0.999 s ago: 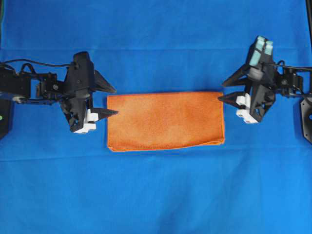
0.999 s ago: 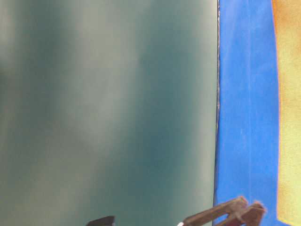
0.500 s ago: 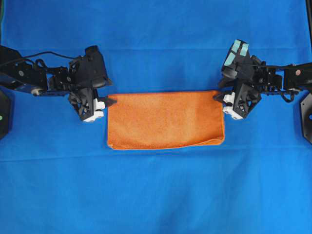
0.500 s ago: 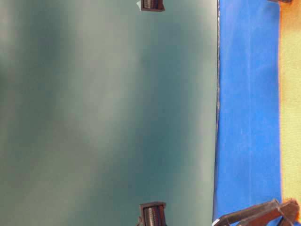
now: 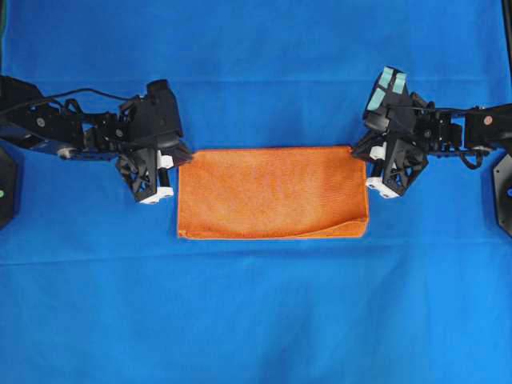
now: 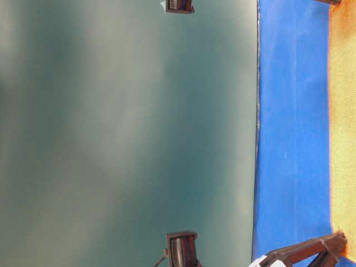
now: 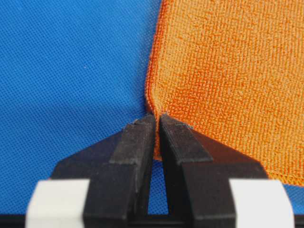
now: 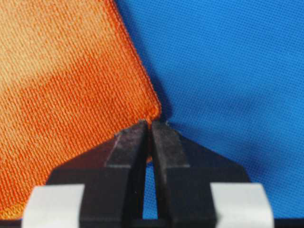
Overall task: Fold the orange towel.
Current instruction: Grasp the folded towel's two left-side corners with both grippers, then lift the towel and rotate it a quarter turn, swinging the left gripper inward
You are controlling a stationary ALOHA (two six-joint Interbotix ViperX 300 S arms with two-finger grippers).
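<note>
The orange towel (image 5: pixel 272 192) lies folded into a long rectangle on the blue cloth, in the middle of the overhead view. My left gripper (image 5: pixel 181 154) is shut on the towel's far left corner; in the left wrist view (image 7: pixel 156 118) the black fingers pinch the orange hem (image 7: pixel 151 102). My right gripper (image 5: pixel 358 153) is shut on the towel's far right corner; in the right wrist view (image 8: pixel 148 123) the fingers close on the corner tip (image 8: pixel 153 110). The towel's near right corner (image 5: pixel 352 228) bulges up a little. The table-level view shows a strip of the towel (image 6: pixel 342 111) at its right edge.
A large blue cloth (image 5: pixel 256 320) covers the whole table. A teal wall (image 6: pixel 128 133) fills most of the table-level view. Both arms reach in from the sides; the right arm's base (image 5: pixel 504 192) stands at the right edge.
Both grippers came down to the towel's far corners and closed on them. The towel's far edge now sits slightly higher.
</note>
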